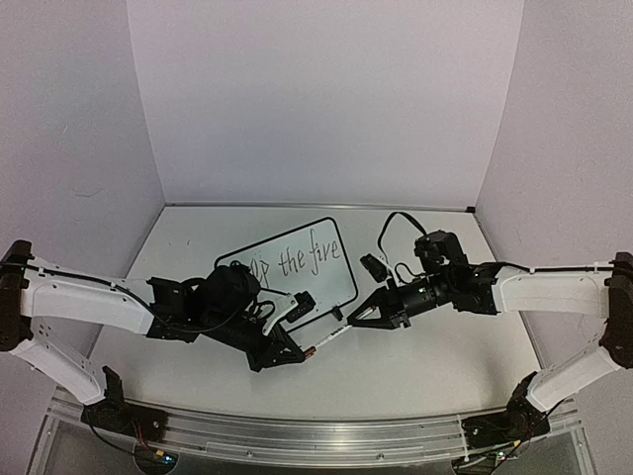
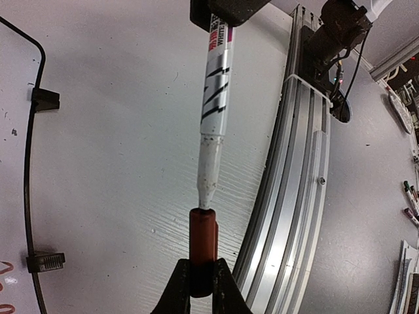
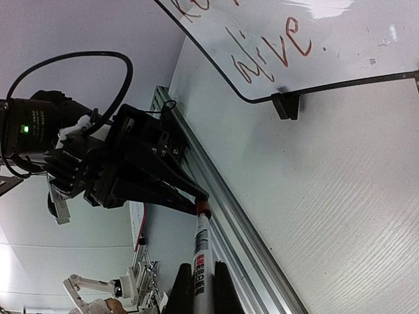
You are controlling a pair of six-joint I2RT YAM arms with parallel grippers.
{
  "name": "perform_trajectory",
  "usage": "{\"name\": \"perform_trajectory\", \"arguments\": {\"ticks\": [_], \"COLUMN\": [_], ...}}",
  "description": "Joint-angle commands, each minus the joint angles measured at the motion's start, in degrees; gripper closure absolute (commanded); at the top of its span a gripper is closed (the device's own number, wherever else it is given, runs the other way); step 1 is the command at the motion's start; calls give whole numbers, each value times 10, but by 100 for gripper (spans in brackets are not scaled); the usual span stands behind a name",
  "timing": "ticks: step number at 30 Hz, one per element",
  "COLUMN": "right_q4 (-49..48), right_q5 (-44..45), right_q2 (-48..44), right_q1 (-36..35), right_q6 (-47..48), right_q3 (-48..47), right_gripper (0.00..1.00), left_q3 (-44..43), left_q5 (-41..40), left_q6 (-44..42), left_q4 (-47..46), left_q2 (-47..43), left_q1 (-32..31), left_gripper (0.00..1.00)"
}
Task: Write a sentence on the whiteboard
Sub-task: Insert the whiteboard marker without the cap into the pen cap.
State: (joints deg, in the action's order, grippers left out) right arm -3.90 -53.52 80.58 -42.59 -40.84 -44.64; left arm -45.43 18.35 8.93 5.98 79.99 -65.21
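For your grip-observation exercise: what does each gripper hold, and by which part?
The left gripper pinches the red cap at its closed end; the right gripper clamps the marker by the rear of its barrel.

Two white-and-black arms
White shells on left arm (image 1: 74, 297) and right arm (image 1: 554, 292); black joints, black left gripper (image 1: 300, 353) and right gripper (image 1: 349, 317), a looping black cable (image 1: 388, 226).

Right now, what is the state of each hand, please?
Left hand: closed, holding the red cap.
Right hand: closed, holding the marker.
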Motion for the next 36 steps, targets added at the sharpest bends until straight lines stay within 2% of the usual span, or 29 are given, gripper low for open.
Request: {"name": "perform_trajectory", "arguments": {"ticks": [1, 21, 36], "right_q4": [-25, -34, -52], "right_q5": [-10, -10, -15], "right_q2": [3, 32, 65], "right_q1": [-7, -19, -51], "right_q6": [7, 10, 2], "right_q3": [-22, -36, -52], "right_gripper": [100, 100, 100], "left_q3": [-32, -45, -56], "left_q5": [6, 7, -19], "left_q6": [-8, -15, -13], "left_q4": [-9, -17, -79], "left_q2": [5, 6, 14], "left_q1": [1, 1, 2], "left_gripper": [100, 100, 100]}}
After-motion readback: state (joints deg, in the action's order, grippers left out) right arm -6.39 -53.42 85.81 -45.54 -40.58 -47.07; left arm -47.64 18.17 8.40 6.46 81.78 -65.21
